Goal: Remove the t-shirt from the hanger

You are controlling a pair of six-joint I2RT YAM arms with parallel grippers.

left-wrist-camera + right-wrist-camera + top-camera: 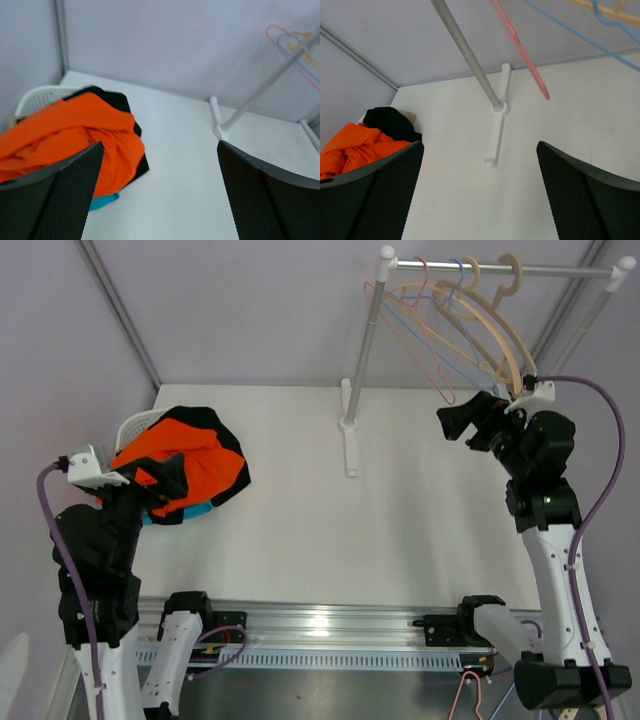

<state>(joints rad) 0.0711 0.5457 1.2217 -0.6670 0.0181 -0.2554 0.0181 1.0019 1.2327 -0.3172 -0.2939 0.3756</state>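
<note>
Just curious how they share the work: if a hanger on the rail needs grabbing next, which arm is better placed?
Probably the right. Its open hand is close to the bare hangers, while the left hand hovers by the orange shirt across the table.

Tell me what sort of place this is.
Probably a robot laundry test cell: white table walled by blank panels, silver clothes rail with bare wire and wooden hangers, white mesh basket holding orange-and-black clothes.
</note>
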